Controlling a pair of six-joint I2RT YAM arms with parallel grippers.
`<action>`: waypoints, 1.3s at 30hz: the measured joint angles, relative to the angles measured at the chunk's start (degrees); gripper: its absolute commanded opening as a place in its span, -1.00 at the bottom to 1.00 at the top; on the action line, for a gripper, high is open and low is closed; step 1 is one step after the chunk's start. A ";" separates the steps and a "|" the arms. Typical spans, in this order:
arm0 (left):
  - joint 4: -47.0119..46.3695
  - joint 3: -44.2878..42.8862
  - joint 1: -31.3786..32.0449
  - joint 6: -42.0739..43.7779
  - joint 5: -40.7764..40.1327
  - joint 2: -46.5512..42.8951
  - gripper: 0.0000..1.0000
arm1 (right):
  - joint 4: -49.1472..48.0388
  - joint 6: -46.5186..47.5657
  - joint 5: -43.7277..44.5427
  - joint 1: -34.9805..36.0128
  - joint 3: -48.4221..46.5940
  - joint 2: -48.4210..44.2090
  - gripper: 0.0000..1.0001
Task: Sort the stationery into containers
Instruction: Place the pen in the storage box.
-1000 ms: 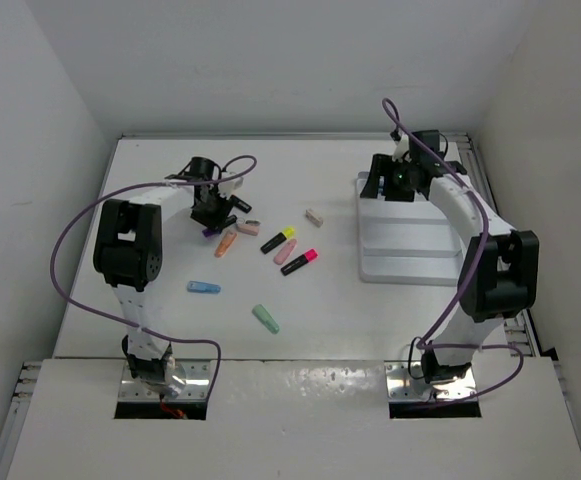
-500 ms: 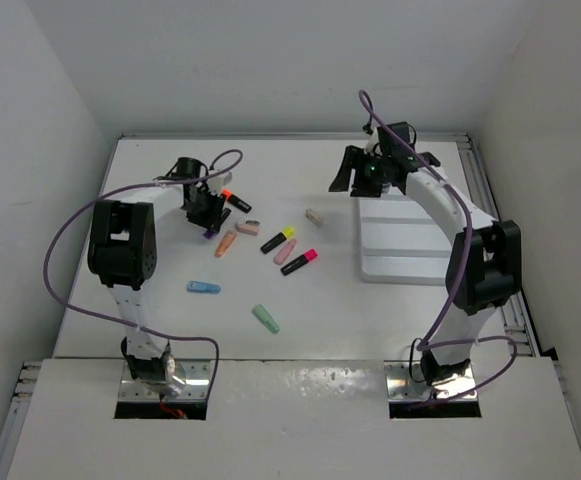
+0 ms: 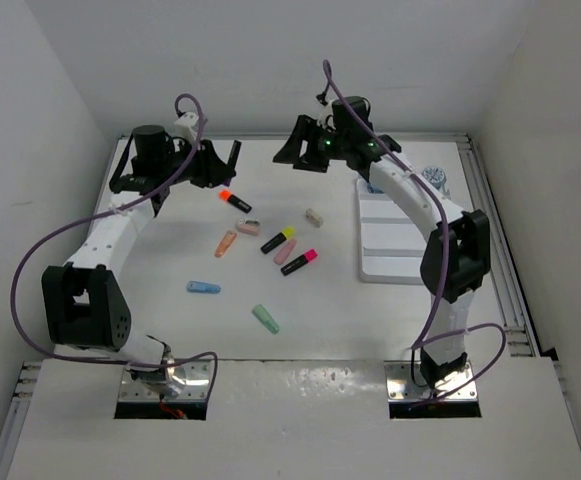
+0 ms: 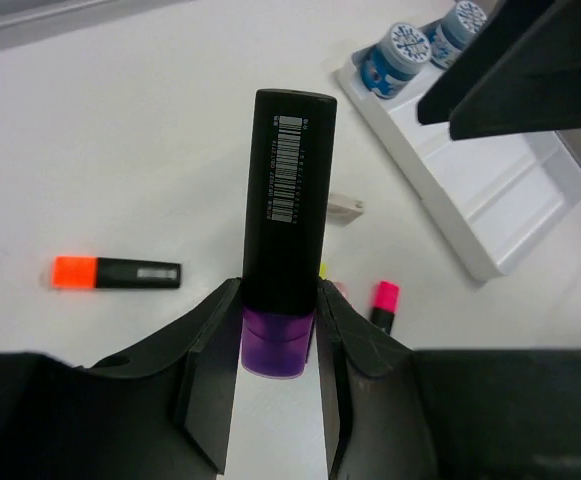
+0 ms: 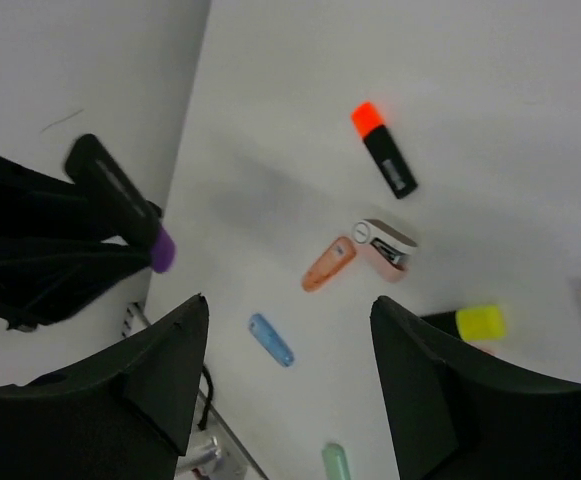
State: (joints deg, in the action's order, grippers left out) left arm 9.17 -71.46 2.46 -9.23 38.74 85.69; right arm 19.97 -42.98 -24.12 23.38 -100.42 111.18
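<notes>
Between my left fingers [image 4: 215,345] sits the purple-ended marker [image 4: 285,190], clamped where the purple cap meets the black body. The cap points down, the barcoded barrel points up, and the whole piece is held up off the surface [image 3: 370,320]. My right fingers [image 5: 170,370] are spread wide with nothing between them, raised over the far middle of the surface, just left of the white tray [image 3: 395,255]. Under the left wrist I see the orange-ended marker [image 4: 116,272] lying alone on the surface. The beige block [image 4: 342,207] lies just beside the held barrel as that camera sees it, and the pink-ended marker [image 4: 383,303] is partly hidden behind one finger. Two blue-white pots [image 4: 407,42] stand side by side in the tray's far end section. From the top camera the loose pieces are scattered across the middle of the surface, all outside the tray. A pale pink stub [image 3: 247,228] lies near the orange stub [image 3: 226,243], and the yellow-ended marker [image 3: 278,239] lies to their right. A second pink stub [image 3: 286,252] lies between the yellow-ended and pink-ended markers. The blue stub [image 3: 203,288] and the green stub [image 3: 265,318] lie nearer the arm bases, well apart from the tray.
</notes>
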 measured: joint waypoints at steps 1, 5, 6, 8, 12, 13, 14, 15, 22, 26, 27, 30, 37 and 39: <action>-0.24 -0.07 0.66 -0.83 0.31 -0.09 -1.00 | -0.70 -0.83 -0.15 0.83 -0.87 0.46 0.32; 1.81 -0.09 3.63 -1.97 -1.42 0.00 -1.00 | -2.38 -1.97 0.04 3.76 -2.45 0.85 0.35; 2.23 -0.15 4.50 -2.03 -2.03 0.00 -1.00 | -3.17 -1.86 0.31 4.37 -2.45 0.85 0.36; 2.80 -0.35 5.70 -2.29 -2.95 0.00 -1.00 | -5.01 -1.16 1.36 5.73 -1.92 0.79 0.37; 3.80 -1.46 6.84 -3.41 -3.43 0.00 -1.00 | -5.75 0.33 3.02 7.63 -1.66 0.79 0.34; 3.85 -1.66 6.93 -3.58 -3.56 0.00 -1.00 | -6.03 0.55 3.15 7.96 -1.66 0.79 0.30; 4.04 -1.92 6.99 -3.76 -3.65 0.00 -1.00 | -6.34 0.79 3.28 8.26 -1.66 0.79 0.26; 4.09 -2.08 6.99 -3.89 -3.69 0.00 -1.00 | -6.45 0.92 3.39 8.41 -1.66 0.79 0.18; 4.50 -2.73 7.89 -4.66 -3.76 0.00 -1.00 | -7.43 1.79 4.66 8.66 -1.73 0.83 -0.23; 4.52 -2.73 8.41 -4.90 -3.82 0.07 -1.00 | -7.96 1.75 4.61 8.66 -1.90 1.11 -0.24; 4.55 -2.73 8.52 -5.01 -3.82 0.07 -1.00 | -8.00 1.64 4.61 8.63 -2.05 1.31 -0.25; 4.61 -2.73 8.87 -5.05 -4.00 0.11 -1.00 | -8.39 1.11 4.50 8.63 -2.71 2.21 -0.43; 4.74 -2.73 9.44 -5.03 -4.96 0.68 -0.06 | -9.07 -0.26 4.50 8.79 -3.32 3.19 -1.00; 5.03 -2.86 9.57 -4.74 -4.98 0.68 0.40 | -8.98 0.39 4.42 8.50 -3.32 3.21 -1.00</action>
State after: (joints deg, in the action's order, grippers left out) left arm 14.20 -74.32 12.03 -13.98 33.76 86.37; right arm 10.98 -42.59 -19.70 31.88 -103.74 114.39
